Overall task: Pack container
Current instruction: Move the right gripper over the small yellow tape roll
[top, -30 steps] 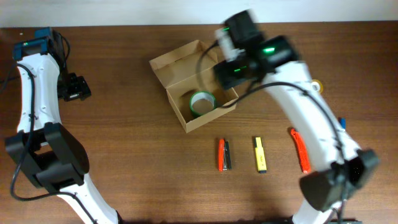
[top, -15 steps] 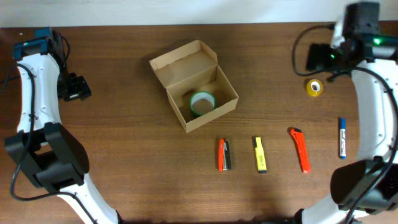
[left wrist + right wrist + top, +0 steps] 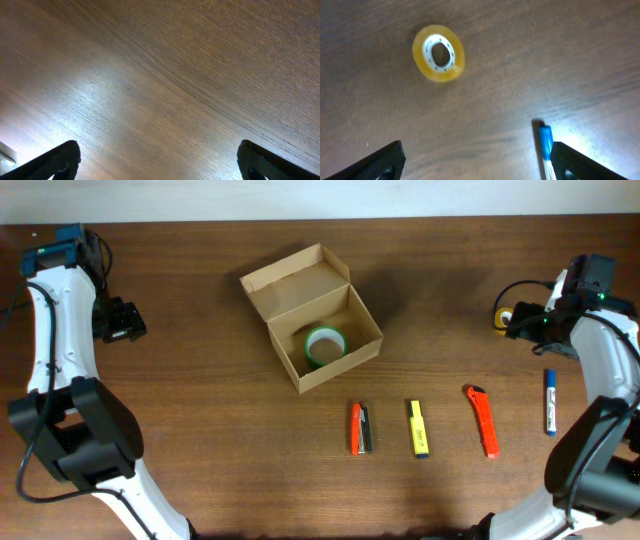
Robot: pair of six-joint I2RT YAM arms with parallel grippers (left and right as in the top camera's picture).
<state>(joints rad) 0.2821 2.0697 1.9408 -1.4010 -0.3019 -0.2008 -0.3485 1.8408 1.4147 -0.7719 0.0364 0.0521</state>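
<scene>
A: Cardboard box (image 3: 345,363), mid-bench (image 3: 200,430), mouth up. Lid (image 3: 295,280) stands open off the far long edge. Long axis runs near-left to far-right, skewed to the bench edge.
B: Handling?
A: Light, I'd judge. Thin walls, easily crushed. Green tape (image 3: 324,344) inside adds little. Best hold: a long wall at the rim.
B: Arms?
A: Left end effector (image 3: 157,160) spread, empty, well off left. Right end effector (image 3: 480,162) spread above yellow tape (image 3: 439,53), nothing held.

Mid-bench (image 3: 200,380): container (image 3: 345,363), lid flap hinged back to the far left, tape roll (image 3: 324,345) lying inside. Nearer, in a row from left to right: small stapler (image 3: 359,428), highlighter (image 3: 418,428), utility knife (image 3: 481,420), marker (image 3: 549,402). Behind the marker, far right: smaller tape roll (image 3: 439,53).
</scene>
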